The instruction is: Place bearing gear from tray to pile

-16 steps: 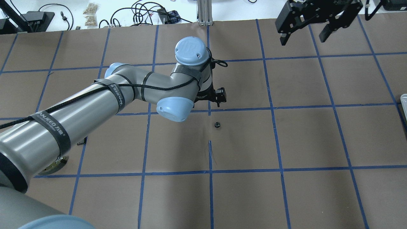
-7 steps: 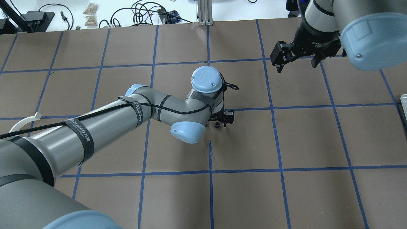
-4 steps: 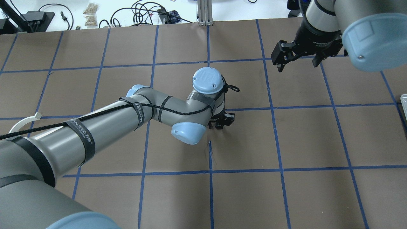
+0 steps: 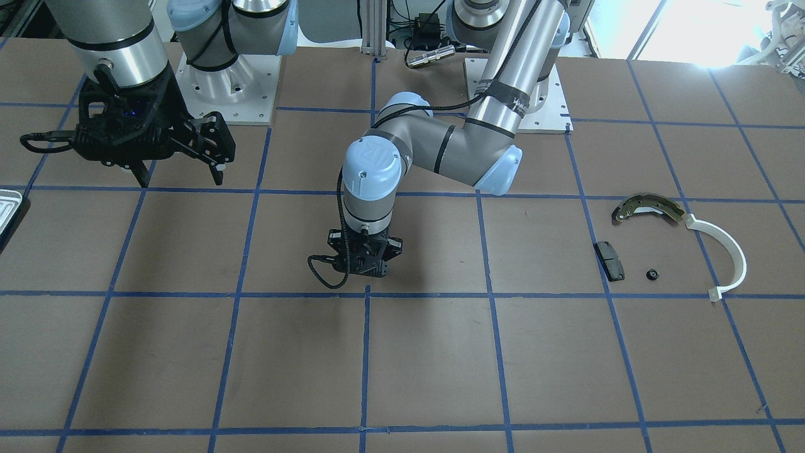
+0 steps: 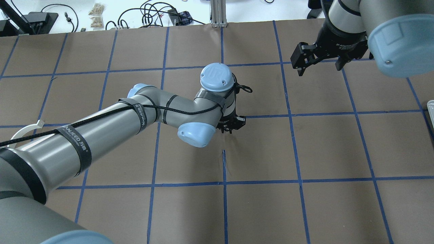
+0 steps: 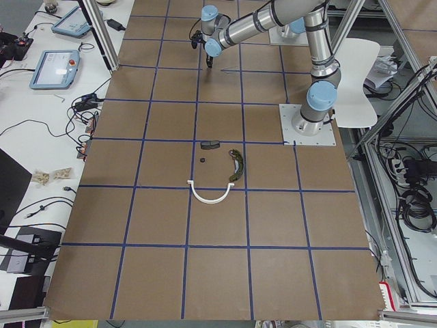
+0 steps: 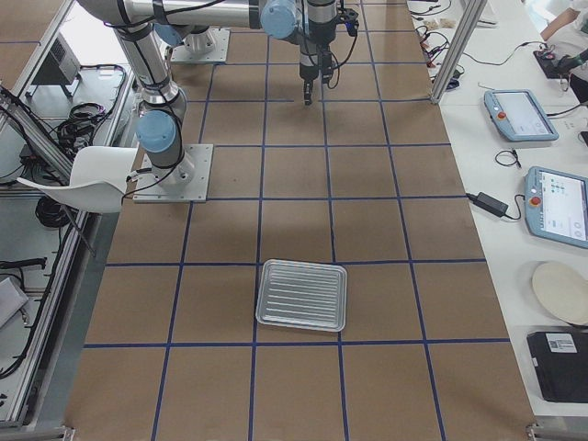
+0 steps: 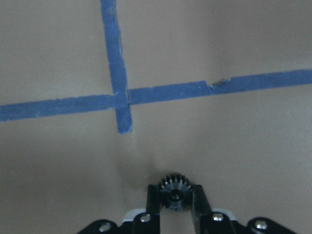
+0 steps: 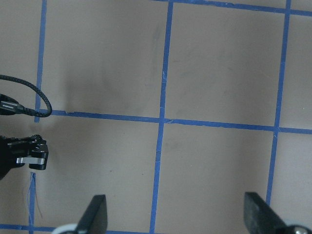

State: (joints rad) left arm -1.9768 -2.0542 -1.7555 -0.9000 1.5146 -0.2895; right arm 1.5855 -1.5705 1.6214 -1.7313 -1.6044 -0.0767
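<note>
My left gripper (image 5: 231, 126) is shut on the small black bearing gear (image 8: 175, 192) and holds it between the fingertips just over the brown table near the centre; it also shows in the front view (image 4: 365, 272). My right gripper (image 5: 320, 68) is open and empty, hovering at the far right; its fingers (image 9: 95, 215) show spread wide. The ribbed silver tray (image 7: 301, 295) lies near the table's right end, with nothing in it. The pile holds the olive brake shoe (image 4: 648, 206), the white arc (image 4: 729, 251), the dark pad (image 4: 610, 260) and a second small black gear (image 4: 653, 274).
Blue tape lines grid the brown table. A tape crossing (image 8: 119, 96) lies just ahead of the left gripper. The left wrist cable (image 4: 321, 274) loops beside it. The square robot base plates (image 4: 226, 88) sit at the edge nearest me.
My left gripper came down around the gear lying on the table, shut on it, and has drawn slightly back and left with it. The right arm swung in earlier and now holds about still.
</note>
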